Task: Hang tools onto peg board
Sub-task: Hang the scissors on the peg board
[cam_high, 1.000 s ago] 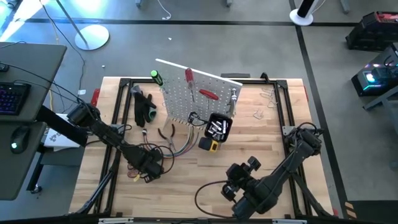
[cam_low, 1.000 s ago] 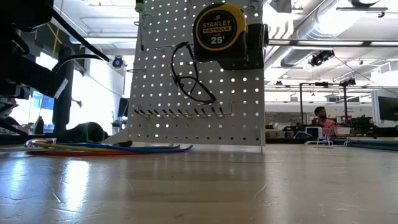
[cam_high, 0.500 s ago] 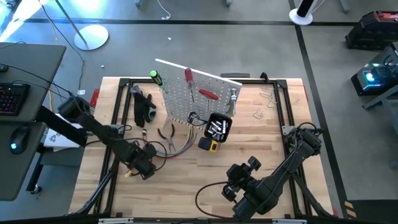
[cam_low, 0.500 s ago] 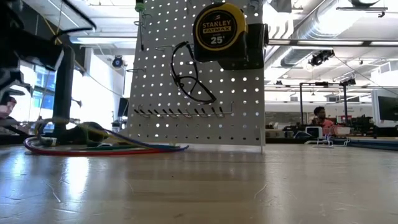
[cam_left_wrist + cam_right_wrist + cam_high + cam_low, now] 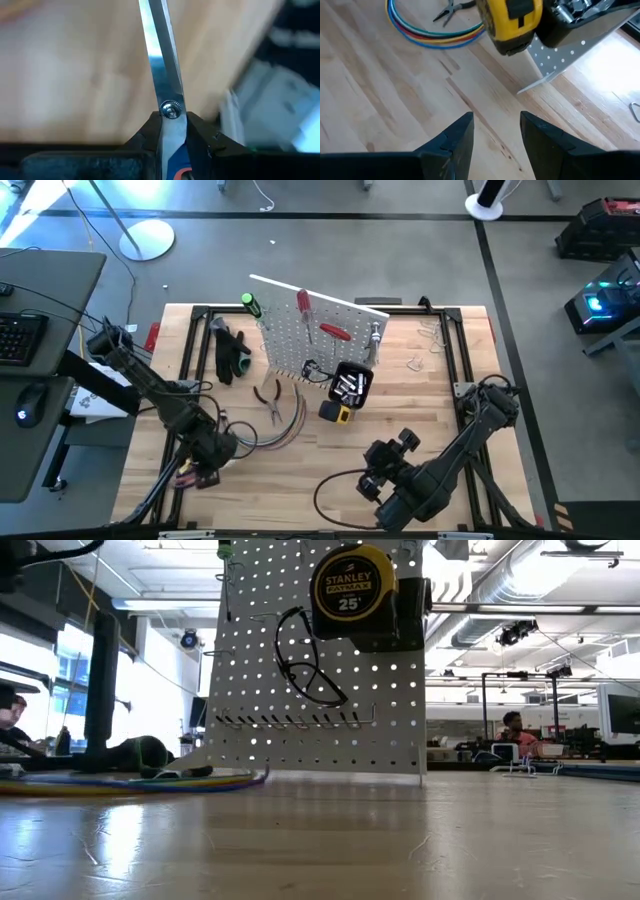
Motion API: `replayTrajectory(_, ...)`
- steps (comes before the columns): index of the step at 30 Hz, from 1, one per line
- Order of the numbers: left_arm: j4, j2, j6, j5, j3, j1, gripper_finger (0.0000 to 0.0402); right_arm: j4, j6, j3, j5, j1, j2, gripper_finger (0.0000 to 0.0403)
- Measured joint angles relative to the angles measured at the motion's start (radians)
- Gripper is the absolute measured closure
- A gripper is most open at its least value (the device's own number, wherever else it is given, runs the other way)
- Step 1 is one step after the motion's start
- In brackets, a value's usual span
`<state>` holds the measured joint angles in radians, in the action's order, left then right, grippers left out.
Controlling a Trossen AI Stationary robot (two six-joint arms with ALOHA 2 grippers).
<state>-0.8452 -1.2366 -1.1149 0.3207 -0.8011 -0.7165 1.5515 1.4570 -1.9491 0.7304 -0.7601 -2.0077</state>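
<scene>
Left gripper (image 5: 205, 470), fingers pinching scissors (image 5: 167, 95) near the pivot, risks them swivelling loose well short of the peg board (image 5: 318, 340); right gripper (image 5: 495, 137) waits, fingers spread.

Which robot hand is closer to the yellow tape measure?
The right gripper is closer, open on the near side of the tape measure. The left gripper, shut on the scissors, sits farther away by the table's left edge.

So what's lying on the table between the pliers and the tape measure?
The bundle of coloured cables curves between the pliers and the tape measure, shown in the high view.
</scene>
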Motion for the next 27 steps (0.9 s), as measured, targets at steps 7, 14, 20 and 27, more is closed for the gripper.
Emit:
replayTrajectory(7,0.103,-0.007,0.013,0.321,0.000,0.045,0.0352,-0.001,-0.011,0.000,0.001,0.010,0.007,0.0247)
replayTrajectory(14,0.405,0.019,-0.065,0.410,-0.026,0.139,0.0352,-0.045,-0.055,0.000,-0.001,0.008,0.040,0.0247)
replayTrajectory(20,0.639,0.029,-0.084,0.313,-0.116,0.255,0.0352,-0.063,-0.070,0.000,0.153,0.008,0.130,0.0247)
replayTrajectory(27,0.816,0.029,0.060,0.044,-0.259,0.374,0.0352,-0.149,-0.102,0.000,0.354,0.017,0.205,0.0247)
